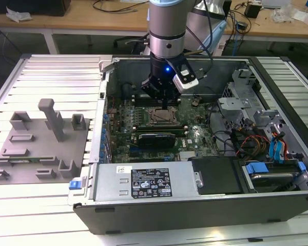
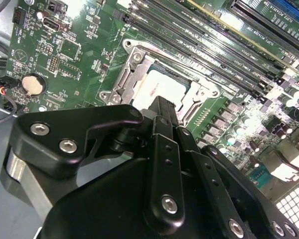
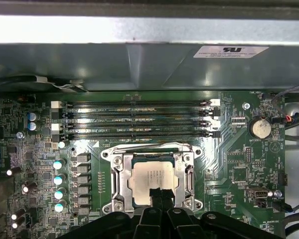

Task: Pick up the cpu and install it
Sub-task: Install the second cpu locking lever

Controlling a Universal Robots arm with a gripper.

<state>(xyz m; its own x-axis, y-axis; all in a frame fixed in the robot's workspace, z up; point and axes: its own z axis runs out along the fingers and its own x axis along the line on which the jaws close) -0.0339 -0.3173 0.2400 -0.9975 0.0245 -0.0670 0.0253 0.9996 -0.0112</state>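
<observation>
The cpu (image 3: 150, 178) lies flat inside the metal-framed socket (image 3: 117, 175) on the green motherboard, silver top up. In the second wrist view the cpu (image 2: 158, 87) shows pale in the socket frame (image 2: 123, 79). My gripper (image 3: 160, 195) hangs just above the cpu's near edge with its two black fingers pressed together and nothing between them. In the exterior view the gripper (image 1: 164, 105) stands upright over the socket and cpu (image 1: 161, 116), inside the open computer case. The fingertips (image 2: 162, 105) cover part of the cpu's edge.
Memory slots (image 3: 137, 119) run beside the socket, with the case wall (image 3: 139, 64) beyond them. A coin battery (image 3: 260, 127) and capacitors (image 3: 59, 179) flank it. Grey plastic blocks (image 1: 46, 138) sit at the exterior view's left. Drive cage and cables (image 1: 262, 138) fill the case's right.
</observation>
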